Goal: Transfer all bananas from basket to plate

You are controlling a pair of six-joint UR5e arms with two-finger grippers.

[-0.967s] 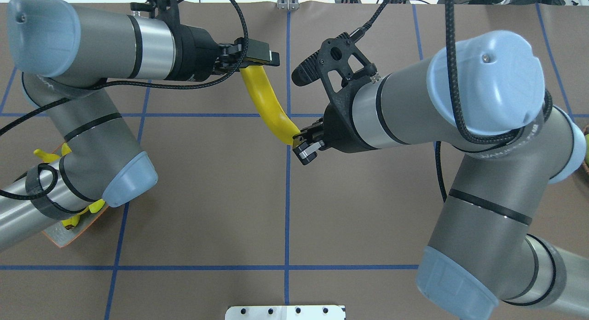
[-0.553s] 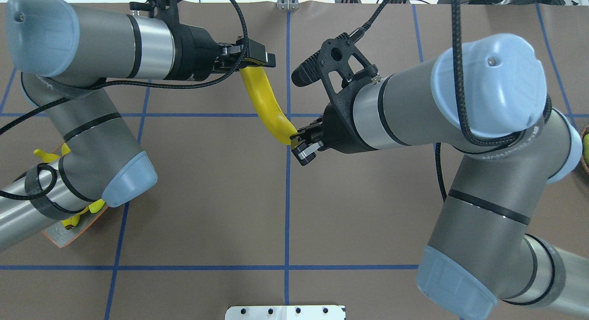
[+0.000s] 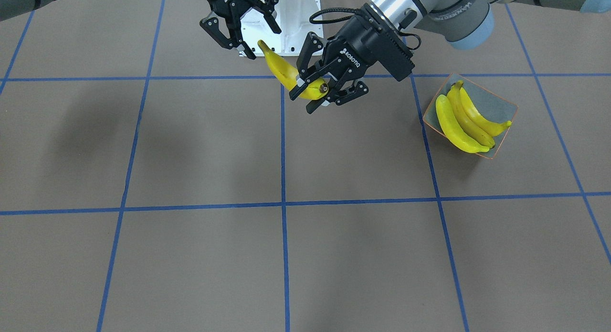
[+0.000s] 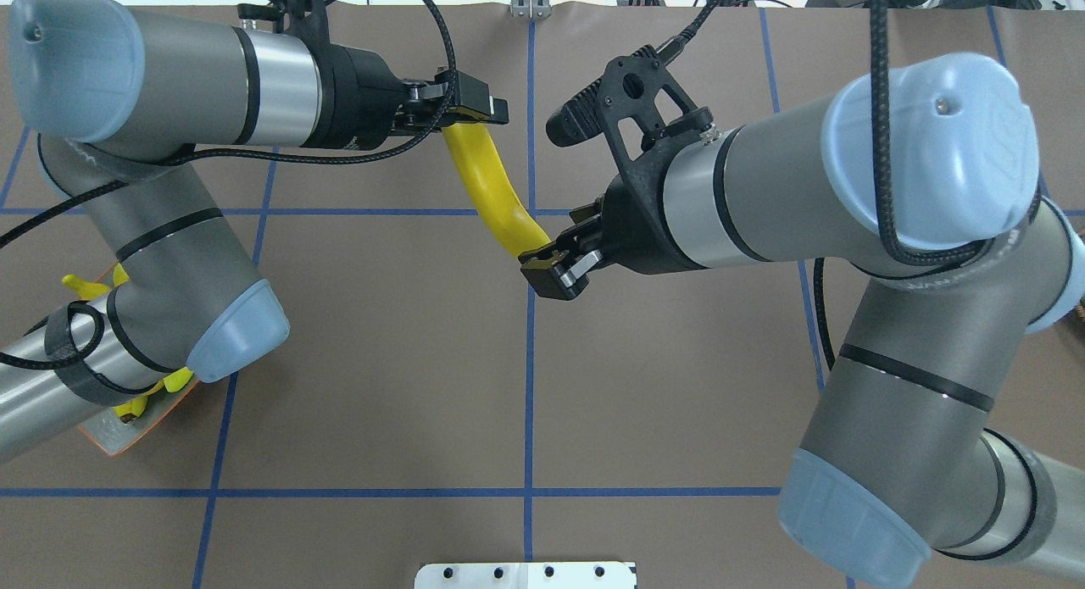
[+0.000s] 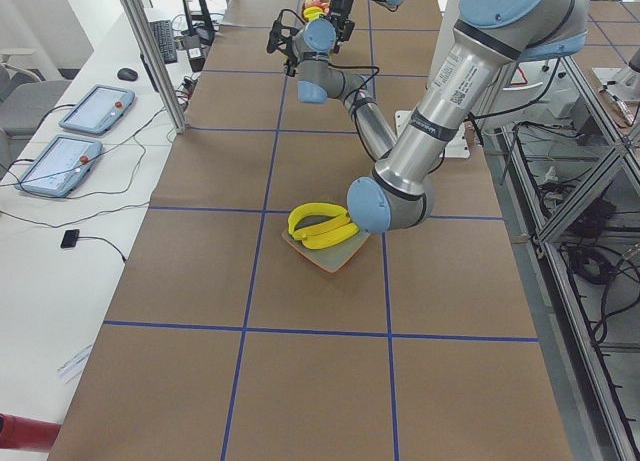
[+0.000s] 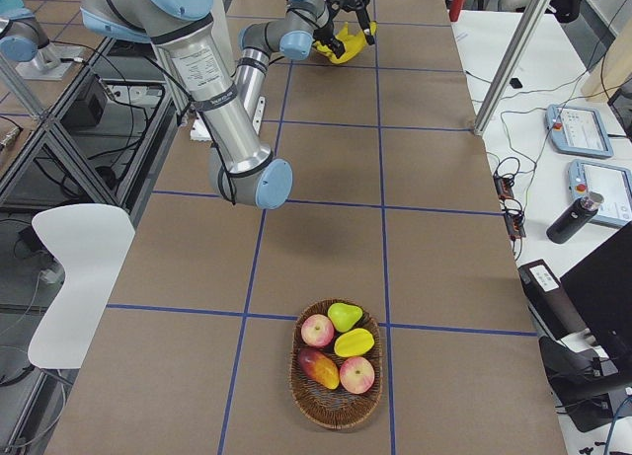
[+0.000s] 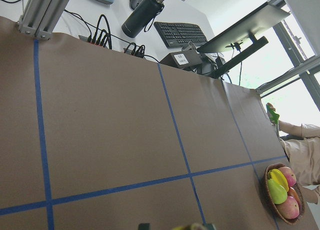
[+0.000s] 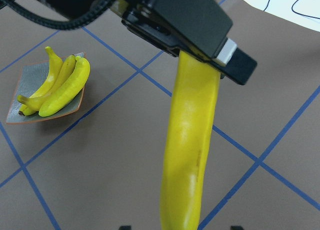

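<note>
- Banana hangs in the air over the middle of the brown worktop, stretched between the robot's 2 arms above a blue tape line.
- Left tool is clamped tight on 1 end of this banana, its jaws pressed against the yellow skin.
- Right tool sits at the opposite end with its jaws spread. The right wrist view shows a gap on either side of the fruit, so it grips nothing.
- Plate, square and grey-green with a thin orange rim, rests on the robot's left side of the worktop, well apart from the held banana.
- 3 more bananas lie side by side on that plate, curving the same way.
- Wicker basket stands at the robot's right end of the worktop, far from both tools.
- 2 red apples and a yellow-green pear are among the fruit inside it.
</note>
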